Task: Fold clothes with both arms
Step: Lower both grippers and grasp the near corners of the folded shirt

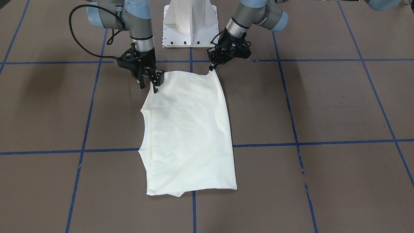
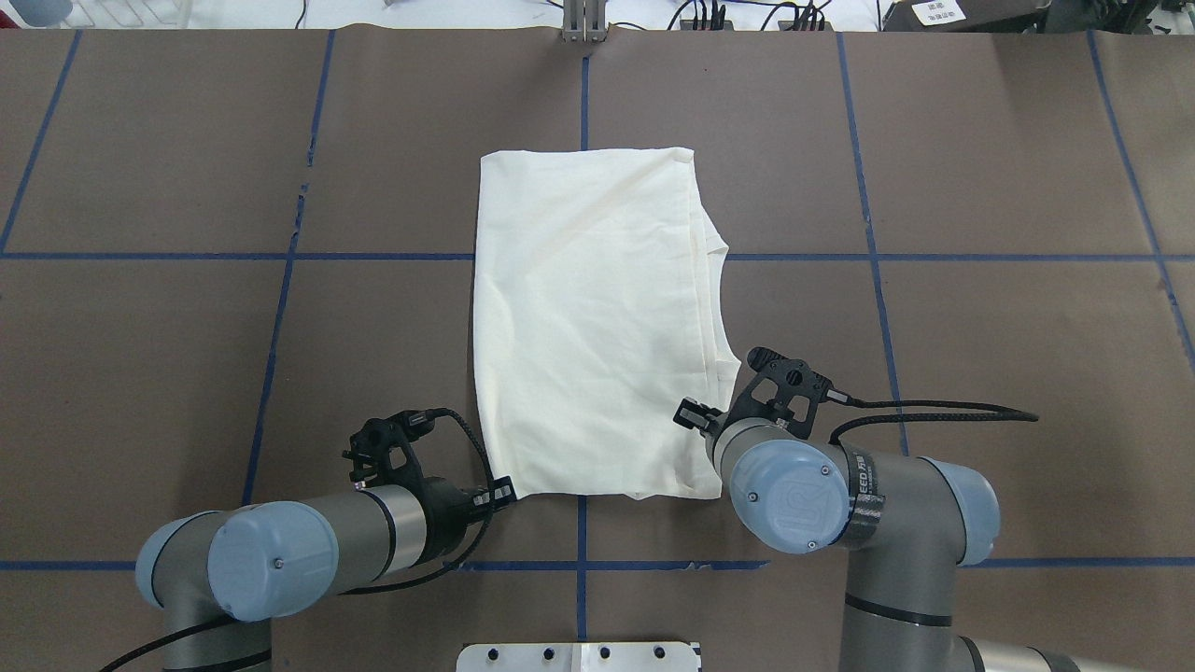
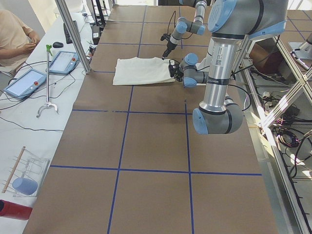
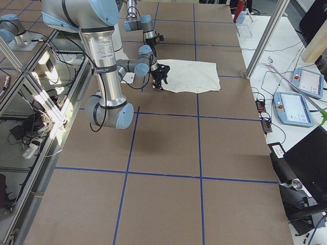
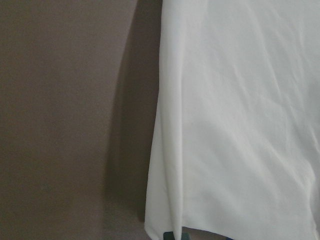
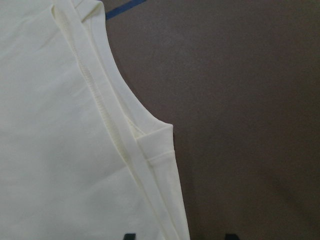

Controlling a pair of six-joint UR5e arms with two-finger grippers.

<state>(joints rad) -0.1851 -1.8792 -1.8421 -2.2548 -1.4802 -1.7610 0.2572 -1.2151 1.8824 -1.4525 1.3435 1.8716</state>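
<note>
Shirt: the cream shirt [image 1: 190,129] lies plain side up, folded to a tall rectangle, in the middle of the table [image 1: 323,103] and across a blue tape line [image 1: 339,141]
Edge on the robot's left: one straight, smooth fold running from the near corner to the far corner
Edge on the robot's right: stacked layers with stitched hems, curving inward about midway
Far edge: lies flat, with a small bit of a lower layer showing past it
Left gripper [image 1: 212,67]: tilted at the near corner on the robot's left, jaws closed on that corner, which is drawn up into a small peak
Right gripper [image 1: 149,84]: at the other near corner, jaws spread wide, one finger over the cloth and the other over the table, gripping nothing
Room: broad brown table surface on both sides of the shirt and beyond its far edge; the white pedestal base [image 1: 190,24] stands near, behind the two grippers
</note>
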